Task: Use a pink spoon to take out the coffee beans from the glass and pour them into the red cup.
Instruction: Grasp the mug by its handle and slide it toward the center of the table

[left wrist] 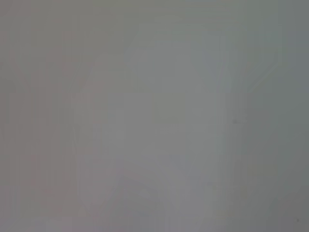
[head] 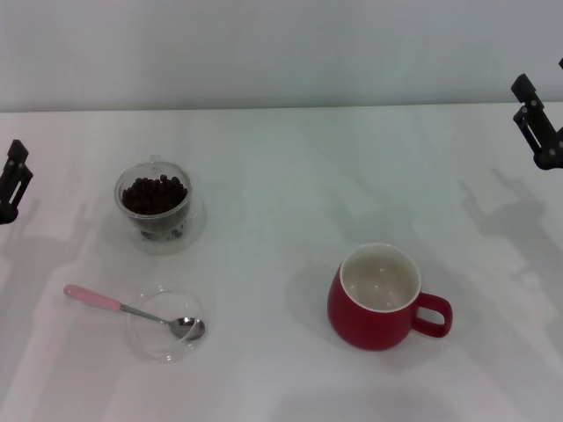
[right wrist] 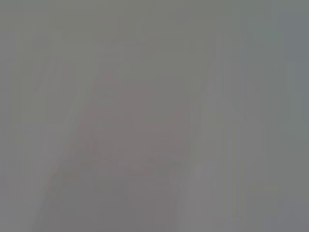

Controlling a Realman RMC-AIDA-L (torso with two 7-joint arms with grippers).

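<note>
The glass (head: 155,211) stands at the left of the white table, holding the dark coffee beans (head: 154,193). In front of it the pink spoon (head: 132,310) lies with its silver bowl in a shallow clear glass dish (head: 165,326) and its pink handle pointing left. The red cup (head: 380,297) stands at the centre right, white inside and empty, its handle to the right. My left gripper (head: 12,180) is at the far left edge, my right gripper (head: 538,123) at the far right edge, both away from the objects. The wrist views show only bare grey surface.
The white table (head: 281,176) stretches to a pale wall at the back. Nothing else stands on it.
</note>
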